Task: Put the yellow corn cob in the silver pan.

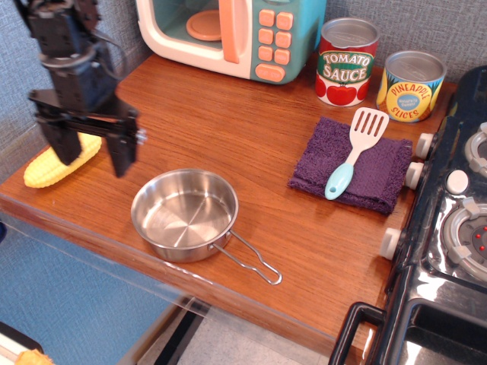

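Observation:
The yellow corn cob (46, 169) lies on the wooden counter at the far left, near the front edge, pointing up and to the right. My gripper (91, 156) is open, fingers pointing down, hovering over the cob's right end; its left finger (64, 144) covers part of the cob. The silver pan (185, 214) sits empty to the right of the gripper, near the front edge, its wire handle (249, 261) pointing to the lower right.
A toy microwave (232, 34) stands at the back. A tomato sauce can (346, 62) and a pineapple can (411, 86) stand at the back right. A spatula (354, 152) lies on a purple cloth (377, 175). A toy stove (449, 220) borders the right.

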Controlling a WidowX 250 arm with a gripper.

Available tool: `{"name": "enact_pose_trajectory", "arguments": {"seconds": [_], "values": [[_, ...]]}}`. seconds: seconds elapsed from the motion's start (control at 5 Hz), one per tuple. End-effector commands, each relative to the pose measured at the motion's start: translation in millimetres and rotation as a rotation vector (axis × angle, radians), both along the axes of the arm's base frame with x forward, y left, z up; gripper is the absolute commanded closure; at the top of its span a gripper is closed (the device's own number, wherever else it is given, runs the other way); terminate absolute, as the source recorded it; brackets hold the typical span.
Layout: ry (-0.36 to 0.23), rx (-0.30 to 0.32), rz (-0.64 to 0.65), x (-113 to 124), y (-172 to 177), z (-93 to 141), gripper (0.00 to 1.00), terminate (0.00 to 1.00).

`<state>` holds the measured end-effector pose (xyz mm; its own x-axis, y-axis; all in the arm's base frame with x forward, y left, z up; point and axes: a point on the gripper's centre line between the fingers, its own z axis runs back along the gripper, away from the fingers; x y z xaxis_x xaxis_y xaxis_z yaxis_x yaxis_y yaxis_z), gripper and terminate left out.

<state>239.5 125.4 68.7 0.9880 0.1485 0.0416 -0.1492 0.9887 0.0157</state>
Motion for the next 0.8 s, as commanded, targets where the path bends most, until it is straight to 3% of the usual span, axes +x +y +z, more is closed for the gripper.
{"name": "enact_pose_trajectory", "arguments": {"seconds": [0.0, 0.2, 0.6], "values": [[-0.009, -0.038, -0.076, 4, 59, -4, 0.0, 0.0], [-0.056, -0.038, -0.184, 15, 65, -14, 0.0, 0.0], [-0.015, 0.049, -0.374, 40, 49, -42, 0.0, 0.0]]}}
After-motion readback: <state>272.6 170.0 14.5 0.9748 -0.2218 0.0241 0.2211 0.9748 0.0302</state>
